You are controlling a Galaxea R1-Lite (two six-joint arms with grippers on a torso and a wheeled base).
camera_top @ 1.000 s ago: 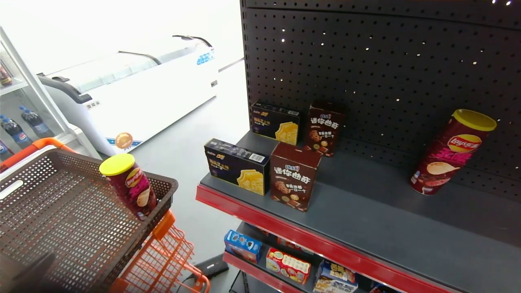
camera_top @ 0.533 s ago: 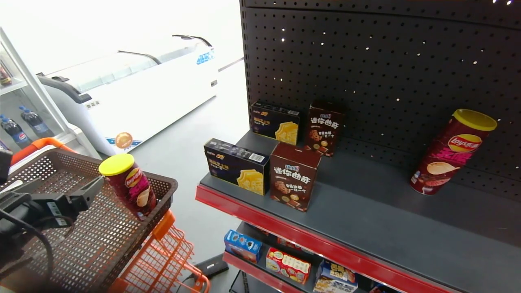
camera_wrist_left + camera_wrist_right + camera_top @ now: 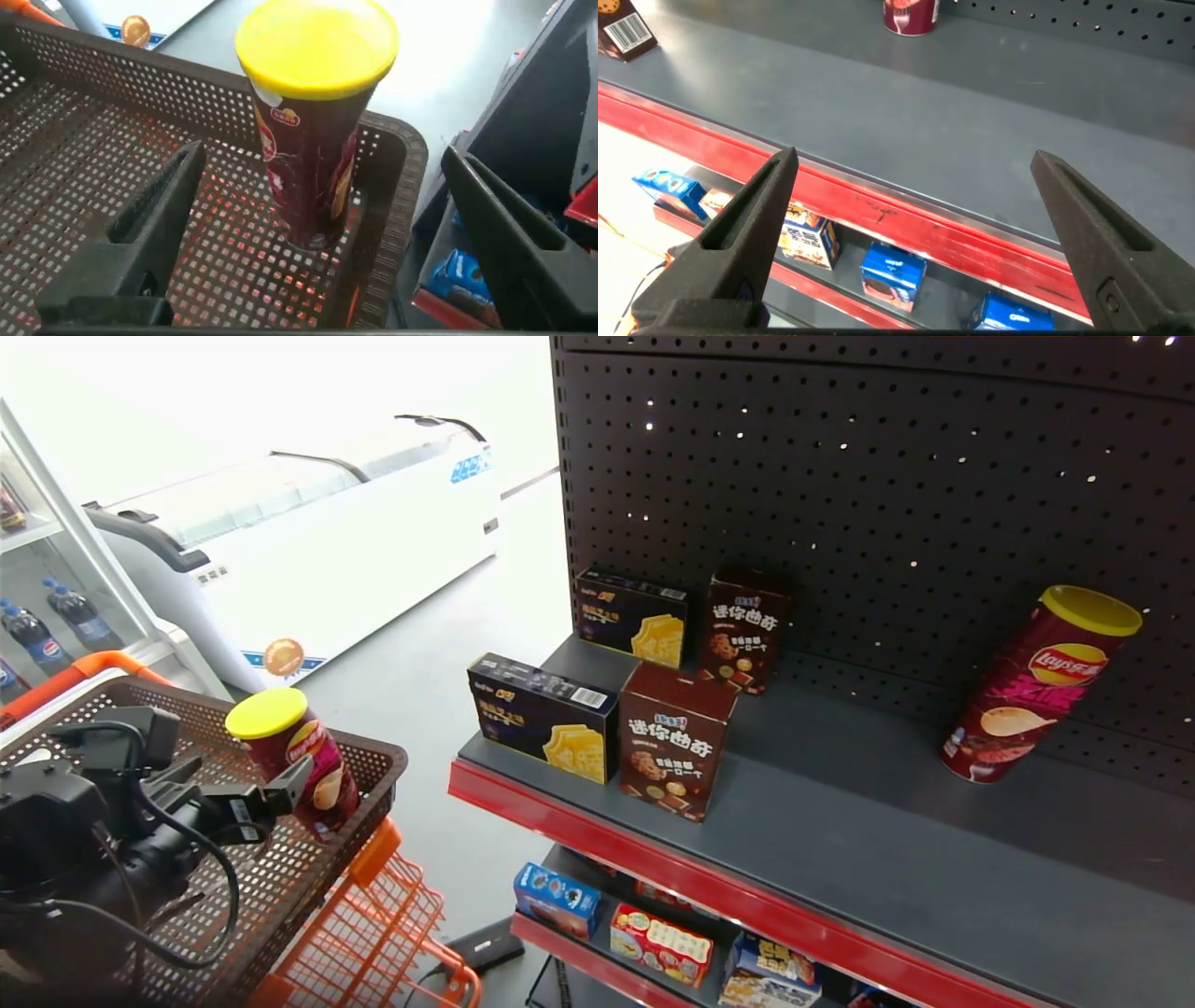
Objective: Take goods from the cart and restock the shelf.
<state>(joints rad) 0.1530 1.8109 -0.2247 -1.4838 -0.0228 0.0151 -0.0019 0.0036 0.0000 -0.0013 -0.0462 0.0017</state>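
A dark red chip can (image 3: pixel 297 761) with a yellow lid stands upright in the brown basket (image 3: pixel 373 756) on the cart. My left gripper (image 3: pixel 273 778) is open and level with the can. In the left wrist view the can (image 3: pixel 313 140) stands just beyond the gap between the two fingers (image 3: pixel 159 201), which do not touch it. A second chip can (image 3: pixel 1036 686) stands upright near the pegboard on the grey shelf (image 3: pixel 840 821). My right gripper (image 3: pixel 915 161) hangs open and empty over the shelf's red front edge (image 3: pixel 906 210), with the shelved can (image 3: pixel 910 14) farther off.
Cookie boxes (image 3: pixel 546 714) (image 3: pixel 674 737) (image 3: pixel 633 616) (image 3: pixel 747 630) stand at the shelf's left end. Free shelf floor lies between them and the standing can. Snack boxes (image 3: pixel 658 943) fill the lower shelf. The orange cart frame (image 3: pixel 383 933) is below the basket, with a white freezer (image 3: pixel 327 551) behind.
My left arm has come into the head view from the lower left and moved right across the basket up to the chip can. The can and the shelf goods have not moved.
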